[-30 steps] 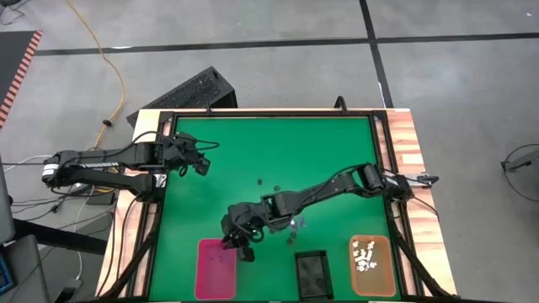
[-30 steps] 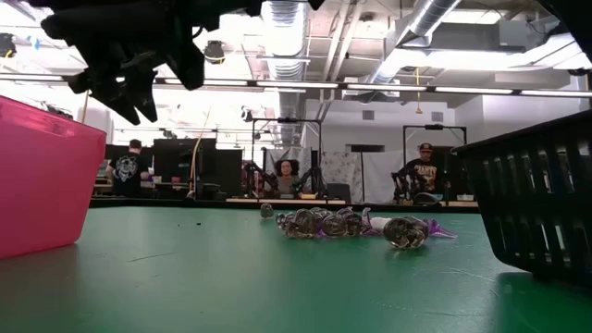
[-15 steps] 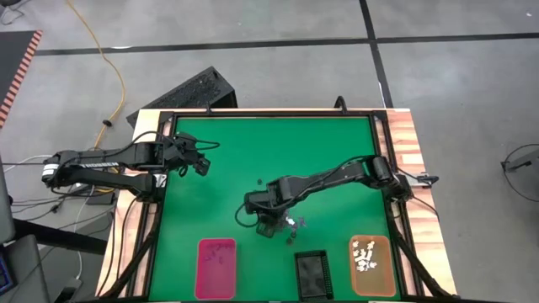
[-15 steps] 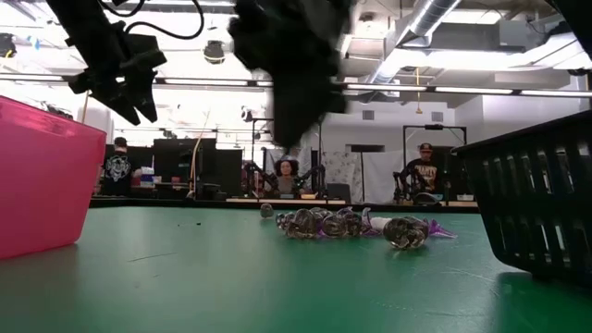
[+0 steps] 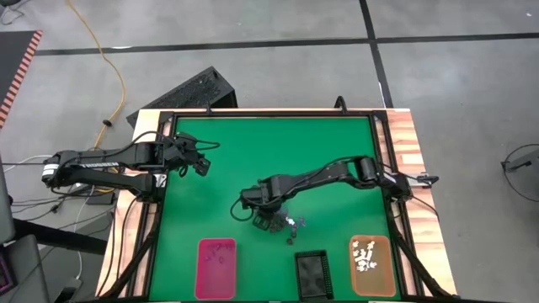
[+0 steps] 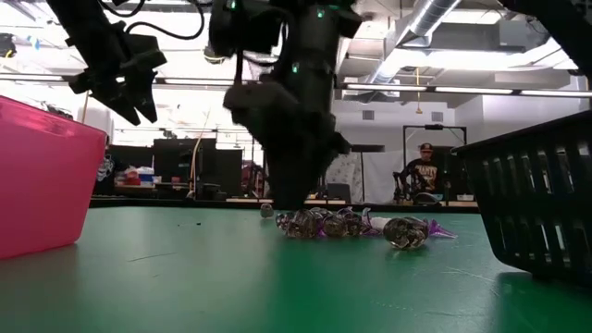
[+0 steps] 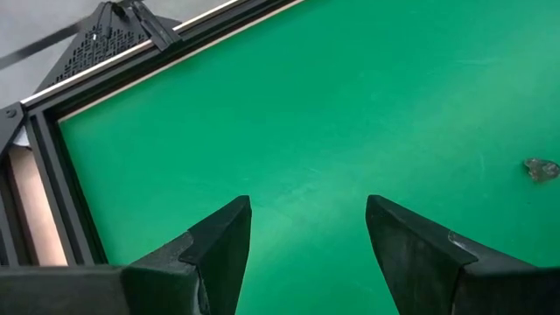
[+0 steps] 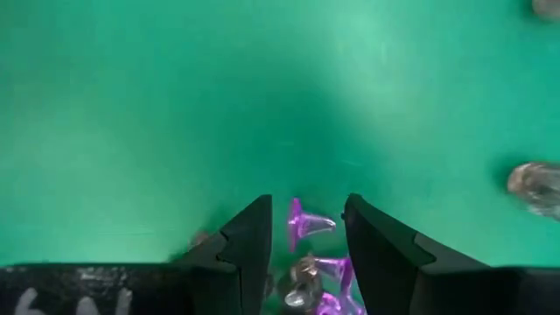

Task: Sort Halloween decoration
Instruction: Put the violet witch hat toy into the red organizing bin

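Currently a pick is judged under way: the right gripper [image 5: 263,220], jaws spread, is set over the purple trinkets [image 8: 308,223] mid-table, so closing on one is called for next; the left gripper [image 7: 306,229] waits spread at far left.

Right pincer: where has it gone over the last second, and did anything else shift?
The right pincer swung from above the pink tray across to the purple trinket pile and dropped low, jaws parted around one piece, nothing gripped yet. The left pincer, the trays and the pile stayed put.
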You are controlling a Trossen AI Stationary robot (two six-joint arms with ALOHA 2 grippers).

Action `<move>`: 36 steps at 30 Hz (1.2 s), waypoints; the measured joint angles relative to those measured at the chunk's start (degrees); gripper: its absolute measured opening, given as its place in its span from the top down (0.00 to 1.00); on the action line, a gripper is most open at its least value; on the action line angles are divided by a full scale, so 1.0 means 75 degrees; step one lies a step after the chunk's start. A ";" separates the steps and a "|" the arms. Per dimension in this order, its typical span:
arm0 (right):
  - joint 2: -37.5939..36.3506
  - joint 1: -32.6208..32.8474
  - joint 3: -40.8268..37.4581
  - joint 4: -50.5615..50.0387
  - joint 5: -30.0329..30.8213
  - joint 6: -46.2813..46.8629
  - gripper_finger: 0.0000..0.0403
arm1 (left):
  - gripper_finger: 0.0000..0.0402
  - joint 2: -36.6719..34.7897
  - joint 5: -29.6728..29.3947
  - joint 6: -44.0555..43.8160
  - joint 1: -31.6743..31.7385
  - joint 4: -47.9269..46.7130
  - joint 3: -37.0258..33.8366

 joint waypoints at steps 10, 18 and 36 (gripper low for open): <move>0.0337 0.0035 0.0012 -0.0290 -0.0204 -0.0161 0.59 | 0.46 -0.0001 -0.0066 0.0145 0.0003 0.0006 0.0000; 0.0331 0.0029 0.0017 -0.0313 -0.0188 -0.0015 0.84 | 0.46 -0.0003 -0.0088 0.0182 0.0003 0.0006 0.0000; 0.0316 0.0323 0.1569 0.0307 -0.0128 -0.1030 0.96 | 0.46 -0.0003 -0.0079 0.0180 0.0003 0.0006 0.0000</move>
